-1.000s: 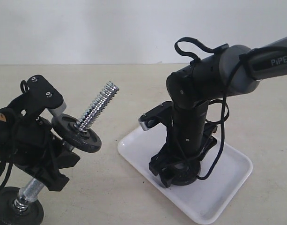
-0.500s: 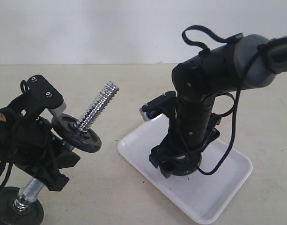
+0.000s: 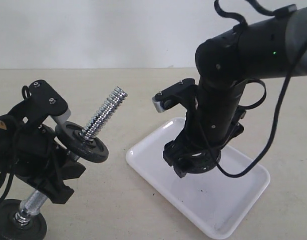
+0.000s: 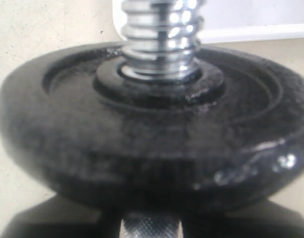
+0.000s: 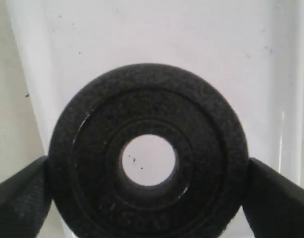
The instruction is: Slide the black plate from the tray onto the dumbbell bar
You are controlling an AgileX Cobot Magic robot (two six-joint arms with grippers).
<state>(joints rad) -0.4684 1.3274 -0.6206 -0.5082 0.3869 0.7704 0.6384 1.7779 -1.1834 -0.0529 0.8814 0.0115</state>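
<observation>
My right gripper (image 3: pixel 192 161) is shut on the black plate (image 3: pixel 202 164) and holds it flat a little above the white tray (image 3: pixel 233 205). In the right wrist view the plate (image 5: pixel 92 163) sits between the two fingers (image 5: pixel 18 198), gripped at its rim, and the tray (image 5: pixel 142 34) shows through its centre hole. My left gripper (image 3: pixel 53 175) is shut on the dumbbell bar (image 3: pixel 104 112), which tilts with its bare threaded end up and toward the right. One of the bar's own discs (image 3: pixel 85 142) sits just above that gripper. It fills the left wrist view (image 4: pixel 142 148).
The bar's second black disc (image 3: pixel 18 227) rests on the table at the lower left. The beige table (image 3: pixel 123 200) lies between the bar and the tray. The right arm's wrist camera mount (image 3: pixel 166 100) juts out toward the bar's threaded end.
The right arm has risen and moved slightly right, taking the black plate up off the tray floor. The left arm and the bar have not moved.
</observation>
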